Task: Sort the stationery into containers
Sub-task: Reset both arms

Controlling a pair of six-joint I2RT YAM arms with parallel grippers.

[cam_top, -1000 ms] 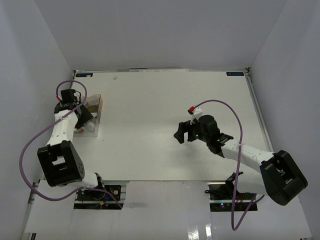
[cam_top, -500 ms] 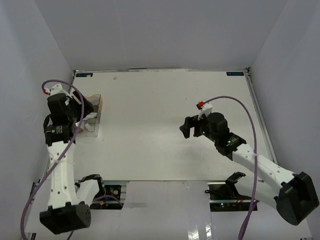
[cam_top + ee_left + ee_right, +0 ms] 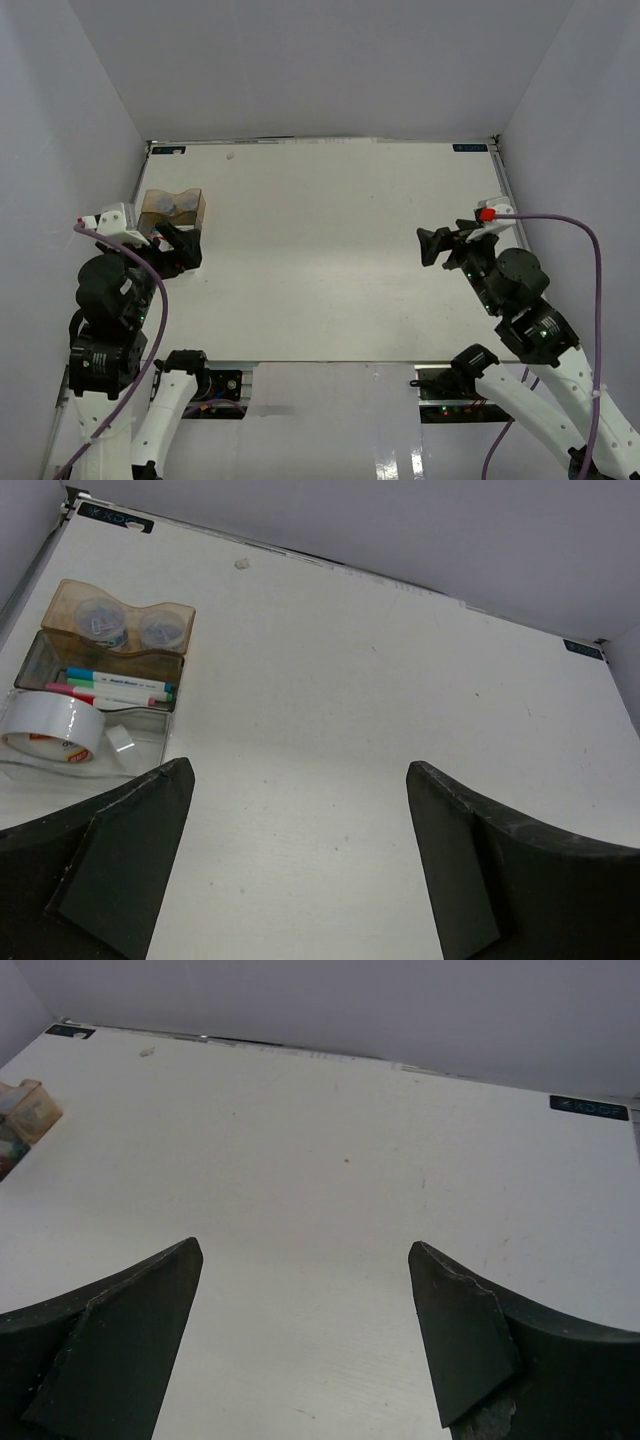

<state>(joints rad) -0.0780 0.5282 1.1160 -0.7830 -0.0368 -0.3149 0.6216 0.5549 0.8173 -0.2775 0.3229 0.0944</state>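
Two jars (image 3: 97, 620) sit in the far compartment of the box (image 3: 183, 675), markers (image 3: 115, 685) in its middle one and a tape roll (image 3: 50, 730) in its near one, at the far left of the counter (image 3: 350, 730). Both the left fingers (image 3: 110, 870) and right fingers (image 3: 460, 1350) are spread, empty.

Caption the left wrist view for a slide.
Left hand open; amber box holds two round jars, markers and a white tape roll.

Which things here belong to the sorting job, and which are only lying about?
Job: box; two jars; markers; large tape roll; small white block.
Lying about: small speck near the far edge of the table; black labels at its far corners.
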